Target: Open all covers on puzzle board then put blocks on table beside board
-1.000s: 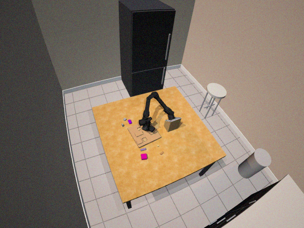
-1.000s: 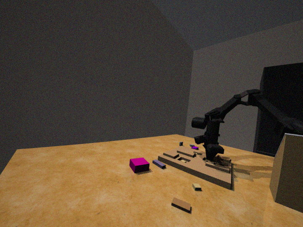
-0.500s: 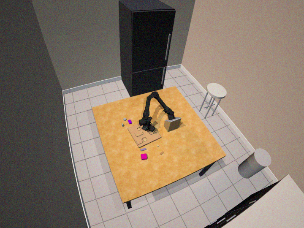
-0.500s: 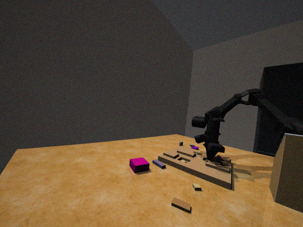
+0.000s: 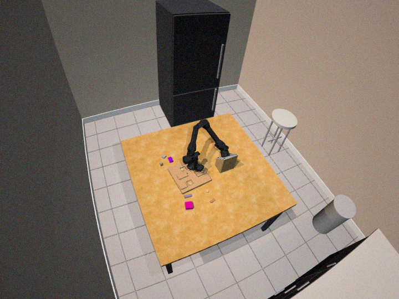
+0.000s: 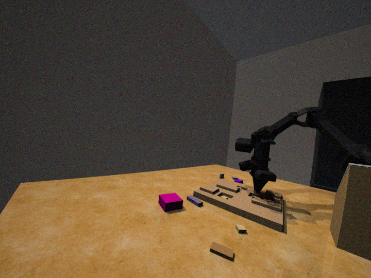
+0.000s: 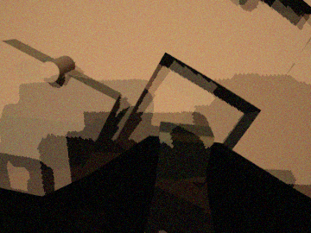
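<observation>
The tan puzzle board (image 5: 201, 181) (image 6: 257, 211) (image 7: 108, 26) lies on the table. My gripper (image 6: 258, 190) (image 7: 183, 150) points down at its far right part and is shut on a small pale block (image 7: 186, 129), in or just above a square well (image 7: 220, 91). The fingers hide its lower part. A cover with a round pin (image 7: 65, 65) lies left of that well. Raised covers (image 6: 209, 190) (image 6: 228, 188) (image 6: 266, 204) stand beside wells. One near well (image 5: 189, 182) (image 6: 224, 195) is uncovered, with something pale inside. A pale yellow block (image 5: 207, 191) (image 6: 240, 228) lies on the table.
A magenta box (image 5: 189, 205) (image 6: 170, 202), a lavender bar (image 5: 188, 195) (image 6: 195, 201) and a tan piece (image 5: 212, 200) (image 6: 221, 250) lie near the board. A purple piece (image 5: 170, 159) (image 6: 238, 181) and two grey pieces (image 5: 164, 156) (image 5: 160, 164) lie beyond it. A grey-tan box (image 5: 227, 163) (image 6: 353, 209) stands right.
</observation>
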Controlling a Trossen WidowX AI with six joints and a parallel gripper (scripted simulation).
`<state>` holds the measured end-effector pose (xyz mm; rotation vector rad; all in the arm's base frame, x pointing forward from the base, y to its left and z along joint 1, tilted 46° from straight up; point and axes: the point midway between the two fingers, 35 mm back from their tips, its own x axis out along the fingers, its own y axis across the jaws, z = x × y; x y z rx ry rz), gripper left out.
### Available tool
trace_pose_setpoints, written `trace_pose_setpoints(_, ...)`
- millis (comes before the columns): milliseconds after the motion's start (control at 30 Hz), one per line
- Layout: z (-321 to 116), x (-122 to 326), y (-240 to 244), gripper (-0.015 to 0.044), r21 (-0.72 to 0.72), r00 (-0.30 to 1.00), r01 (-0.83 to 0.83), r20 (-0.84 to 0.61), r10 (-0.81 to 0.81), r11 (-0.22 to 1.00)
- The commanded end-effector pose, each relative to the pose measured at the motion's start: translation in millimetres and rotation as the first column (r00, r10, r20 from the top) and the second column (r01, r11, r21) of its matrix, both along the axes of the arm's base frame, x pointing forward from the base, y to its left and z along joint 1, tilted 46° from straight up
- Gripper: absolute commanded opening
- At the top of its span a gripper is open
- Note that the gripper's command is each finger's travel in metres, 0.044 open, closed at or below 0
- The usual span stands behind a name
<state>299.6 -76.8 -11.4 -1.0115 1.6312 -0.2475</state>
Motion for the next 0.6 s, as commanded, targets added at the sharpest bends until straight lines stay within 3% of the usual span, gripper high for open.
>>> trace_pose_setpoints(0, 4.3, 2.3, 4.1, 0.008, 0.004, 1.0, 0.002, 0.01, -0.003, 1.0)
trace_pose_setpoints(567, 21.7, 1.5, 22.6, 0.008, 0.004, 1.0, 0.001, 0.008, -0.001, 1.0)
